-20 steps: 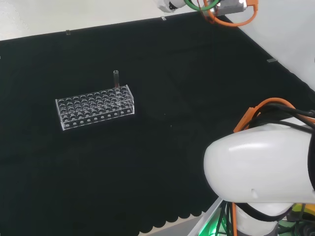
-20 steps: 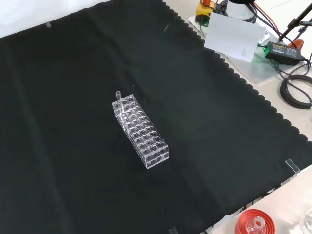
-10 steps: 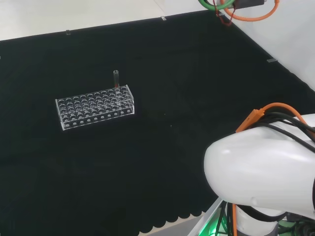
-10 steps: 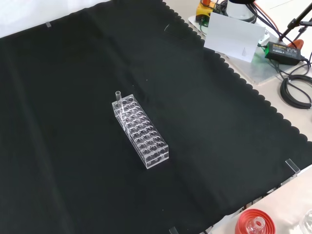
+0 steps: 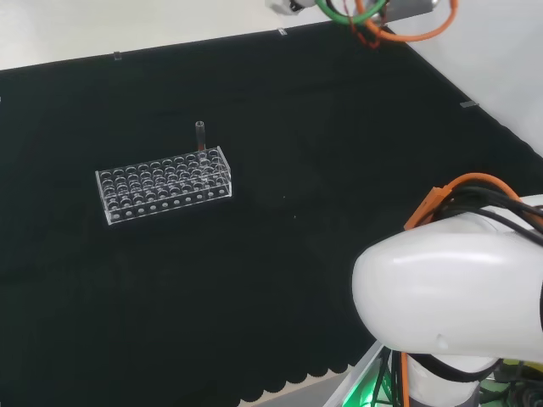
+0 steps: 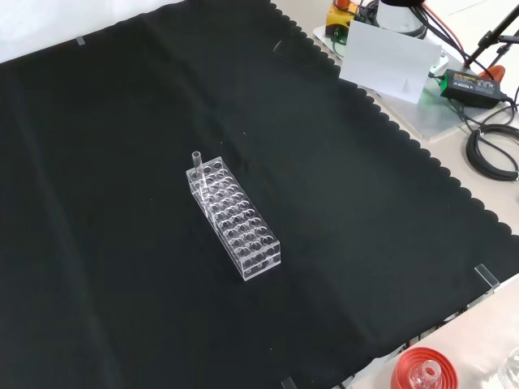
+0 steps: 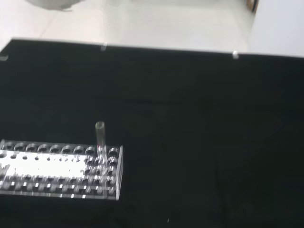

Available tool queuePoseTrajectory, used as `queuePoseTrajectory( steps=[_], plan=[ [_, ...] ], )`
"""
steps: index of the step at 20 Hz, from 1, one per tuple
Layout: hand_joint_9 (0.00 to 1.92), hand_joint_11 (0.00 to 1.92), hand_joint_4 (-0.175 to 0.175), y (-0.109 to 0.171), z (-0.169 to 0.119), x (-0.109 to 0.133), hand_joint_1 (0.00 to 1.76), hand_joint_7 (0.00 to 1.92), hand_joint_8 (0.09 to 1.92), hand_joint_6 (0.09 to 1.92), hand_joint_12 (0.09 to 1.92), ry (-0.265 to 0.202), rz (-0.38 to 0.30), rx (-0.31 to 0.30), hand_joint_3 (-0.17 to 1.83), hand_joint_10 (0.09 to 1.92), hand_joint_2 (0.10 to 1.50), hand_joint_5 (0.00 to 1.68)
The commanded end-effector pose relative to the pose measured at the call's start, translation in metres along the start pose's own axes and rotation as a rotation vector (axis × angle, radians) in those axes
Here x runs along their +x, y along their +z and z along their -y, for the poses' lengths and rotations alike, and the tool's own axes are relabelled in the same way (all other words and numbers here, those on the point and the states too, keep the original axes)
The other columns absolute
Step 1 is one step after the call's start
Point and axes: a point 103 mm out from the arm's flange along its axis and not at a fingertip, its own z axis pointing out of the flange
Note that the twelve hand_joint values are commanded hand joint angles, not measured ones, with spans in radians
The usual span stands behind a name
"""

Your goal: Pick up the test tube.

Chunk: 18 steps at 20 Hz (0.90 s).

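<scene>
Test tube [image 5: 200, 134] upright in clear rack [image 5: 163, 183], seated in a hole at the rack's far right corner in the head view, its open top well above the rack's rim. Same tube [image 6: 196, 162] at the upper-left end of the rack [image 6: 238, 220] in the front view, apparently the sole tube there, other holes looking empty. Seen again from the wrist camera [image 7: 100, 137], standing near the rack's [image 7: 59, 169] end, tube and rack a good way off. Rack resting flat on the black cloth of the desk [image 5: 339, 127], roughly mid-cloth, nothing else beside it.

Robot hand state: cannot tell whether open or closed; not holding the tube. White arm link [image 5: 450, 297] bulking at the head view's lower right, orange and green cables [image 5: 373, 17] at its top edge, both well apart from the rack.

Progress, judged from this: barely begun. Tube untouched, not yet approached, not grasped, not lifted. Left to do: travel across to the rack, descend over the tube's exposed upper part, close around it, draw it straight up clear of its hole without dragging the light rack along.

Red ribbed stand [image 6: 422, 369] at the front view's lower edge, off the cloth, irrelevant here.
</scene>
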Motion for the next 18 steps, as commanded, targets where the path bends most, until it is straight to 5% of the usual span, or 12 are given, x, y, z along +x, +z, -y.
queuePoseTrajectory(
  steps=[1, 18],
  plan=[
    [0.08, 0.0, -0.066, 0.024, -0.034, 0.023, 0.68, 0.1, 0.94, 0.16, 1.42, -0.064, 0.015, 0.068, 0.43, 1.02, 0.75, 0.11],
    [0.2, 0.0, -0.068, 0.089, -0.105, 0.043, 0.74, 0.2, 0.96, 0.1, 1.56, -0.092, -0.013, 0.209, 0.42, 1.02, 0.75, 0.18]
  ],
)
